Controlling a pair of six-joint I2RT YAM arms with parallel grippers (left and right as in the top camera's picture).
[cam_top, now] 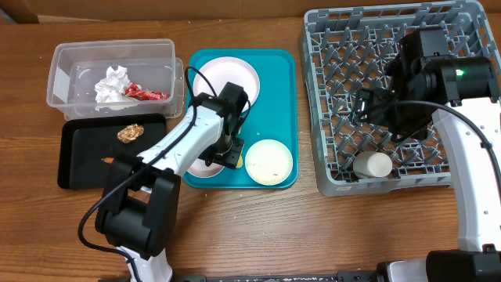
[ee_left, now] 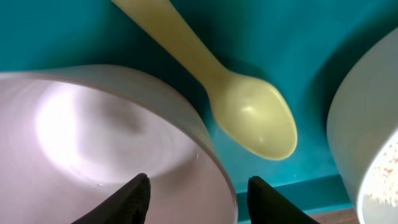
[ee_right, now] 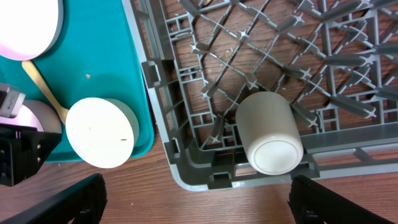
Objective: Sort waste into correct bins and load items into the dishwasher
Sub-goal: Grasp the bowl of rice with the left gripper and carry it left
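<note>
My left gripper [cam_top: 228, 153] [ee_left: 199, 186] is open low over the teal tray [cam_top: 291, 94]. One finger is inside a small white bowl [cam_top: 202, 167] [ee_left: 93, 118], the other outside its rim. The yellow spoon [ee_left: 249, 115] [ee_right: 45, 87] lies just beyond it. A second bowl [cam_top: 268, 161] [ee_right: 102, 132] holds loose rice grains [ee_left: 380, 180]. The white plate [cam_top: 227, 78] sits at the tray's back. My right gripper [cam_top: 372, 108] [ee_right: 196, 190] is open and empty above the grey dish rack [cam_top: 329, 182], where the white cup [cam_top: 373, 164] [ee_right: 268, 140] lies on its side.
The clear tub [cam_top: 55, 78] at the back left holds the white napkin [cam_top: 112, 84] and the red wrapper [cam_top: 146, 94]. The black tray [cam_top: 82, 174] in front of it holds the brown food lump [cam_top: 131, 132] and the carrot stick [cam_top: 107, 160].
</note>
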